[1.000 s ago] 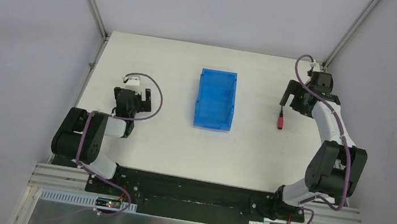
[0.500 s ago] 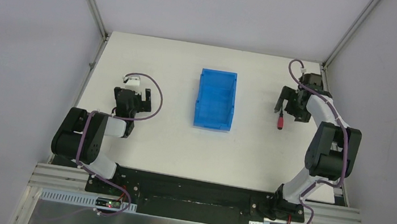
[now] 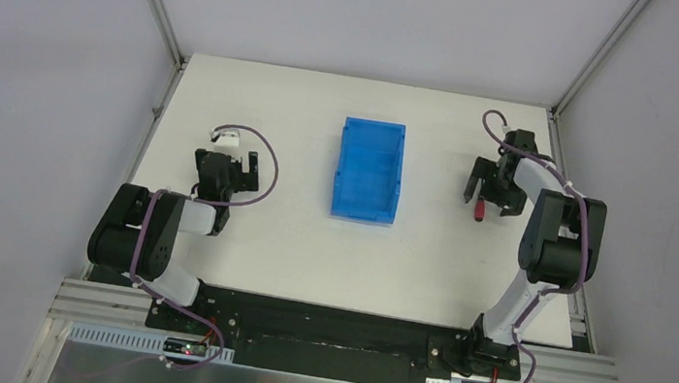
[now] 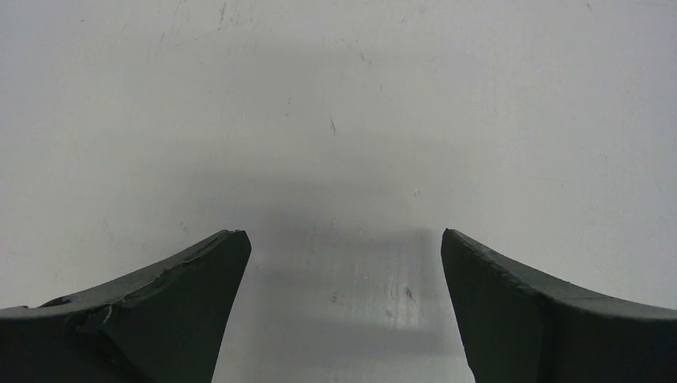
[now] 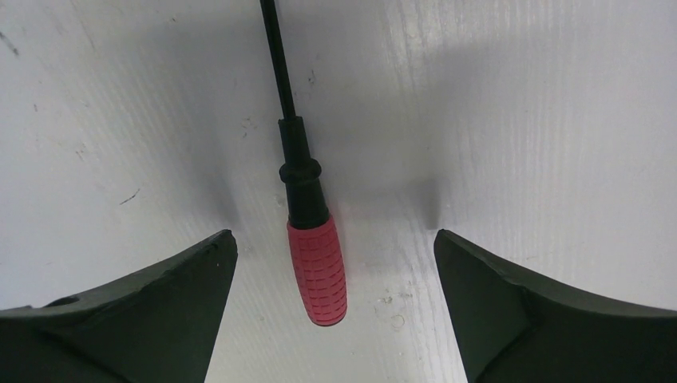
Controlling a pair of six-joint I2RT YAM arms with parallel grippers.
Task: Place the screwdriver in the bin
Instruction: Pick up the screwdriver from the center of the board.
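Bin [image 3: 368, 171]: bright blue, rectangular, low-walled, at mid-tabletop [image 3: 276, 115].
Screwdriver [image 5: 307, 215]: red ribbed handle, thin black shaft. Lies flat on the white tabletop, right of the bin and well apart from it.
Right gripper [image 5: 334, 235]: jaws spread wide, low over the screwdriver, one finger on each side of the handle, neither touching it. Holds nothing.
Left gripper [image 4: 342, 234]: jaws parted over bare tabletop at the left. Holds nothing.
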